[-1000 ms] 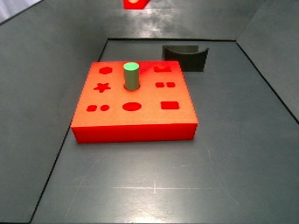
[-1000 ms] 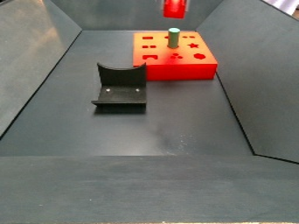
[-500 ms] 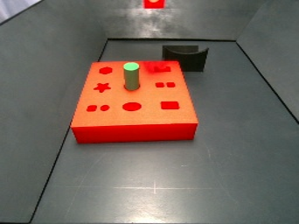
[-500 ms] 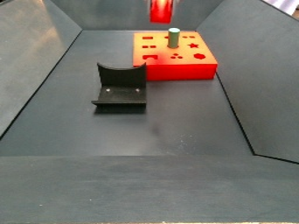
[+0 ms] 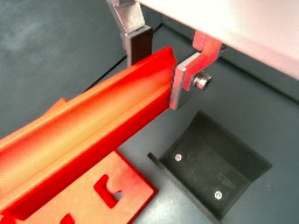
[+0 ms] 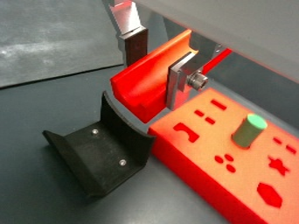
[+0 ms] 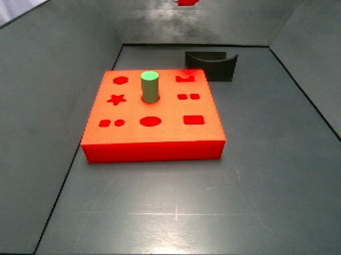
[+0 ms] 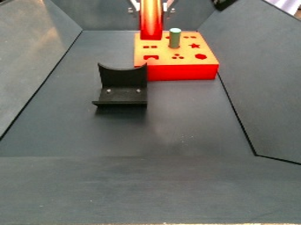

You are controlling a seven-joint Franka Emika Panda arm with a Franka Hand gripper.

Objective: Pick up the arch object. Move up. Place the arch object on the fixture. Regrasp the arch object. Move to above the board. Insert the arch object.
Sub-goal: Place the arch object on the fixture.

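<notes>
Hand (image 5: 163, 61) clamped on long bright red arch-ended bar (image 5: 87, 122), silver fingers (image 5: 187, 74) pressed against both its sides in both wrist views. Bar raised clear of everything, held roughly level at upper edge of a side view (image 8: 152, 19). Big square orange-red board (image 7: 151, 116) on dark floor, green cylinder peg (image 7: 151, 86) standing in it. Small black scooped fixture (image 8: 120, 86) sits apart from board, empty.
</notes>
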